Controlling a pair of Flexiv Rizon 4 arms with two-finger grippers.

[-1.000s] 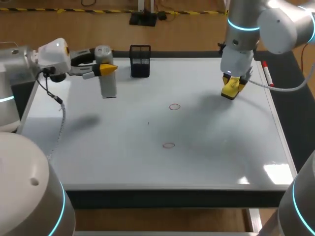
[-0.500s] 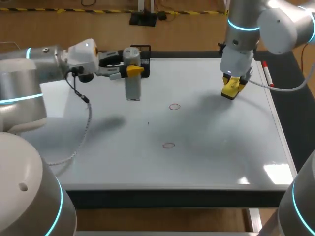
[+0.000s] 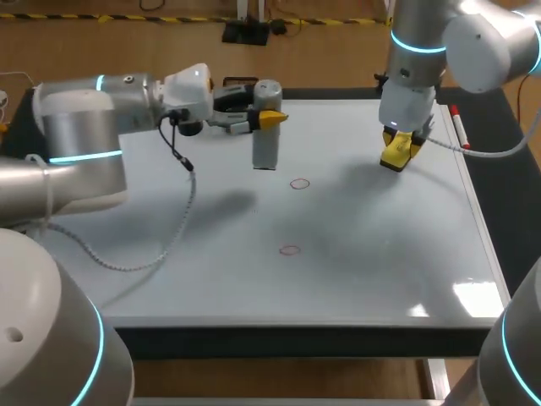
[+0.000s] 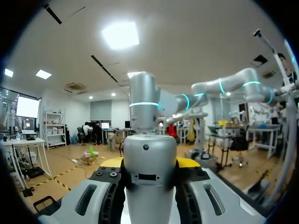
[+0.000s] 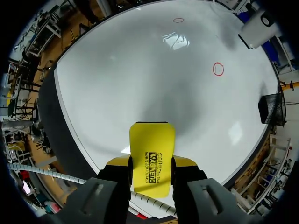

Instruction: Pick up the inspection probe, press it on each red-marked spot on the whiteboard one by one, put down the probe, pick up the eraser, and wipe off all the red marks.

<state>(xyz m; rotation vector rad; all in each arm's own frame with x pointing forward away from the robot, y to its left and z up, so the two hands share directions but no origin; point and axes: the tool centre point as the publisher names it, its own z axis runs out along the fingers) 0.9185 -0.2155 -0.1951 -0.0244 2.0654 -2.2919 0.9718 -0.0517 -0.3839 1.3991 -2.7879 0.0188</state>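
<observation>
The left jaws grip the probe [image 3: 265, 127] upright over the whiteboard [image 3: 380, 254], the farther red mark [image 3: 299, 183] lying just right of its tip and a little nearer me, while the right jaws clamp the eraser [image 3: 397, 152] well to the right.

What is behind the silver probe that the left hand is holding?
A black mesh basket. Only its top rim peeks out. The left hand and the probe cover the rest, so what's inside cannot be seen.

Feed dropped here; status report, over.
Left gripper shut on grey cylindrical probe, upright, short of far red circle. Right gripper shut on yellow eraser. Black mesh basket behind probe.
</observation>
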